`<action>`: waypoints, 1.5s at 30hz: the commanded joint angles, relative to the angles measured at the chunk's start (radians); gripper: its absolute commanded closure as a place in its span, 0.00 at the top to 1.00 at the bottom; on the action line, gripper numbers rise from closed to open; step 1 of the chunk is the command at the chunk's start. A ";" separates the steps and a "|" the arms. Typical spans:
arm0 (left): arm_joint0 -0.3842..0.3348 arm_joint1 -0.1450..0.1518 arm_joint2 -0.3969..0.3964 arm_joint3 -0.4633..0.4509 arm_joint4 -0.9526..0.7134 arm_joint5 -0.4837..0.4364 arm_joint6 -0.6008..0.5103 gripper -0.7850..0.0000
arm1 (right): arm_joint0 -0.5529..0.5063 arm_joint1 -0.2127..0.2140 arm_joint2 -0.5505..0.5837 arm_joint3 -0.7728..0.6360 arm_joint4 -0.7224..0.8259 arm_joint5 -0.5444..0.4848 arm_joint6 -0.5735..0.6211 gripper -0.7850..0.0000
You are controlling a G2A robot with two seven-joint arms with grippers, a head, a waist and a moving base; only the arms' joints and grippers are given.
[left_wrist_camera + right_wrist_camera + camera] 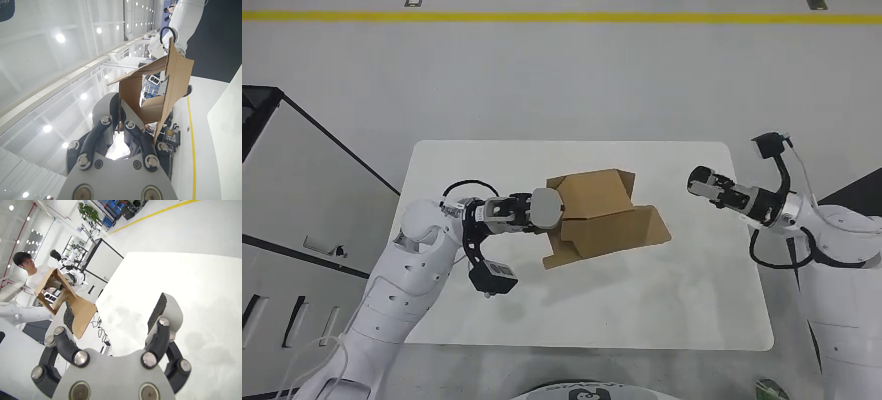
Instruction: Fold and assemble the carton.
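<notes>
From above, the carton (602, 215) sits over the middle of the white worktop (692, 310), opened out into a rough tube with its flaps (564, 252) loose and splayed. The left claw (542, 210) grips it at its left end, while the right claw (697, 183) hangs to the right of it, apart from the cardboard. In the left wrist view, the left claw (119, 108) is closed tight on the thin edge of one brown panel, a finger (130, 113) pressed on either side. The rest of the carton (175, 85) stands out beyond it as an open, unsquared shell, and it seems to be held up rather than lying flat. In the right wrist view, the right claw (115, 313) is spread wide with nothing between its ribbed fingers (160, 308). The carton (54, 289) is farther off across the worktop, one flap hanging toward this claw. The step in hand looks like steadying the opened carton before its ends are closed, and no flap looks folded in yet. The next move probably calls for the right claw to come in at the free right end and push a flap inward. The left grip must stay firm so the shell does not collapse or twist.
</notes>
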 commanded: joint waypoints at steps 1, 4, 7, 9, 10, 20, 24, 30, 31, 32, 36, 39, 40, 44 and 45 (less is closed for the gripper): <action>0.000 0.000 0.000 0.000 0.000 0.000 0.000 0.00 | 0.000 0.000 0.000 0.000 -0.006 -0.001 -0.006 1.00; 0.004 0.001 0.004 -0.016 0.010 -0.007 -0.019 0.00 | -0.007 -0.002 -0.006 -0.005 0.023 0.006 -0.035 1.00; -0.001 0.003 0.009 -0.019 0.025 -0.013 0.006 0.00 | -0.010 -0.002 -0.035 -0.005 0.200 0.091 0.039 1.00; -0.007 0.005 0.010 -0.016 0.032 -0.001 0.023 0.00 | 0.011 0.001 -0.047 0.013 0.348 0.196 0.126 1.00; -0.009 0.005 0.010 -0.014 0.033 0.005 0.029 0.00 | 0.025 0.002 -0.049 0.027 0.400 0.235 0.156 1.00; -0.011 0.006 0.019 0.002 0.012 0.052 0.048 0.00 | 0.154 0.008 -0.131 0.133 0.656 0.585 0.331 1.00; -0.013 0.005 0.027 0.001 0.002 0.056 0.060 0.00 | 0.154 0.008 -0.131 0.133 0.656 0.585 0.331 1.00; -0.004 0.005 0.036 -0.020 0.007 0.046 0.037 0.00 | 0.130 -0.001 -0.158 0.138 0.809 0.677 0.303 1.00; -0.006 0.005 0.039 -0.022 0.011 0.044 0.042 0.00 | 0.129 -0.003 -0.168 0.139 0.848 0.714 0.306 1.00; -0.008 0.006 0.041 -0.022 0.014 0.046 0.045 0.00 | 0.132 -0.003 -0.177 0.141 0.871 0.750 0.309 1.00; -0.017 0.004 0.048 -0.022 0.015 0.073 0.050 0.00 | 0.139 -0.005 -0.212 0.145 0.952 0.828 0.287 1.00; -0.017 0.004 0.048 -0.022 0.015 0.073 0.050 0.00 | 0.139 -0.005 -0.212 0.145 0.952 0.828 0.287 1.00; -0.017 0.004 0.048 -0.022 0.015 0.073 0.050 0.00 | 0.139 -0.005 -0.212 0.145 0.952 0.828 0.287 1.00; -0.007 0.005 0.051 -0.043 0.025 0.068 0.022 0.00 | 0.123 -0.010 -0.232 0.127 1.039 0.874 0.241 1.00; -0.007 0.006 0.050 -0.045 0.030 0.065 0.023 0.00 | 0.119 -0.010 -0.244 0.120 1.066 0.894 0.222 1.00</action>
